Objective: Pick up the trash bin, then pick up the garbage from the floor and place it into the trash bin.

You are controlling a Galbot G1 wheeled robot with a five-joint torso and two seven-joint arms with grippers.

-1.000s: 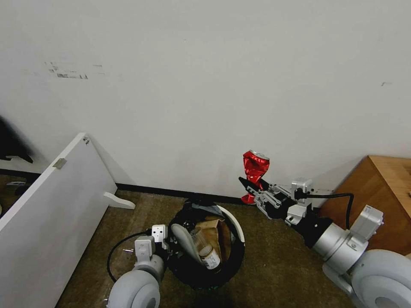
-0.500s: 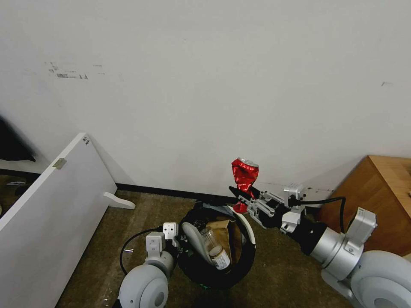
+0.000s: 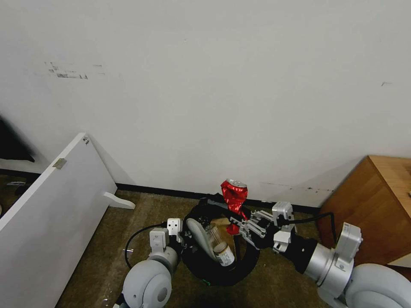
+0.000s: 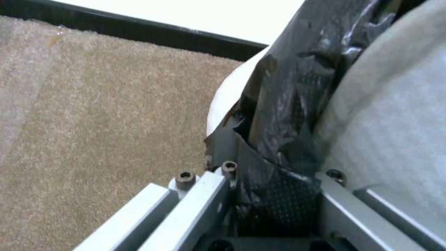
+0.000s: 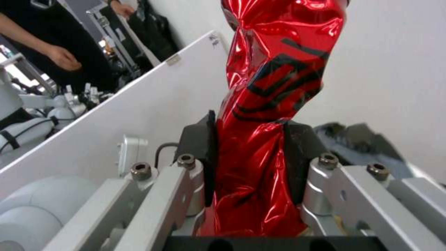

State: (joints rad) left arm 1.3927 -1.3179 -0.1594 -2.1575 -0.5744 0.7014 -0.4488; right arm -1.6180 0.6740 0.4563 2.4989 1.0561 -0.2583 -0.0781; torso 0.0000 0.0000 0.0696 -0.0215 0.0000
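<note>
In the head view, the right gripper [image 3: 236, 222] holds a crushed shiny red metal can [image 3: 233, 199] upright, its fingers closed on the narrow middle of the can. The can hangs just above the right side of the small round white plastic trash bin lined with a crinkly black bag [image 3: 222, 269]. The bin is on the left gripper [image 3: 185, 236], which is at the bin's left rim. Inside the bin lie a white slipper [image 3: 200, 238], a clear plastic bottle with a label [image 3: 220, 247] and some brown paper [image 3: 221, 222]. The brown carpet floor [image 3: 107, 239] lies under all this, a white board [image 3: 47, 214] leans at the left, and a brown wooden cabinet [image 3: 376, 205] stands at the right.

In the left wrist view, the fingers [image 4: 195, 202] of the left gripper are closed on the bin's rim [image 4: 223, 101], with the black bag [image 4: 278, 139] pressed between them. The pale surface beside the bag is perhaps the slipper.

In the right wrist view, the two black pads [image 5: 202, 146] press the red can [image 5: 264, 115] from both sides, and the can stands tall between them. Behind it, the black bag edge [image 5: 358, 139] of the bin is visible.
</note>
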